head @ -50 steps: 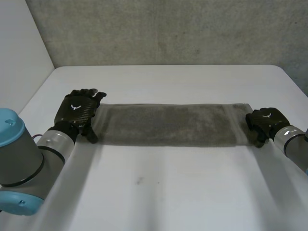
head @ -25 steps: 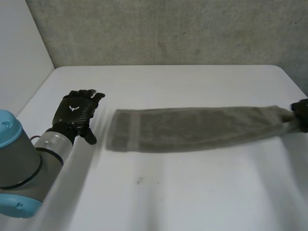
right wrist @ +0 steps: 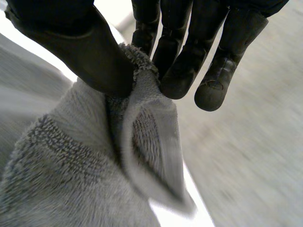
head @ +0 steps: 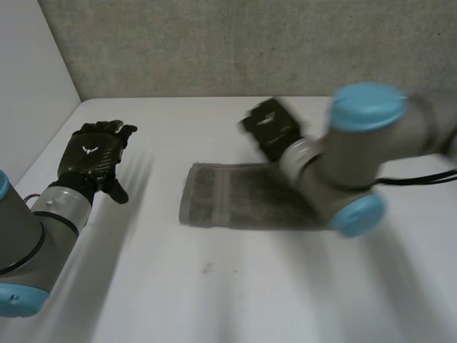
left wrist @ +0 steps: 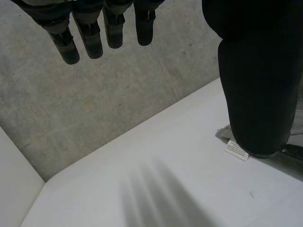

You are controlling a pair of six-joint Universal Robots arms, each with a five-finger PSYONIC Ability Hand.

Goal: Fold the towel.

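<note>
— Where the white table [head: 235,286] met the grey wall [head: 235,43], what took up the most room?

— The right arm [head: 357,164]. It reached across the middle of the table, with its grey joint and light-blue caps lying over the right part of the towel [head: 228,196].

— And the towel itself?

— It lay near the middle of the table. Its left end was flat, with a banded hem showing. The rest ran under the right arm, so I could not see that part in the head view.

— The left arm [head: 28,236]?

— It kept to the table's left side, well apart from the towel.

— What was the right hand [head: 271,128] doing?

— It was over the towel's far edge. In its wrist view the thumb [right wrist: 80,52] and the fingers [right wrist: 189,52] pinched a bunched end of the towel between them, and the cloth hung down from that grip in folds.

— And the left hand [head: 91,158]?

— It was spread wide and held nothing. Its wrist view showed the fingers straight and apart from the thumb, with bare table under the palm.

— Anything smaller?

— A white label [left wrist: 236,150] at a corner of the towel. It lay on the table and showed just below the left thumb's tip in that wrist view. Its print was too small to read.
</note>
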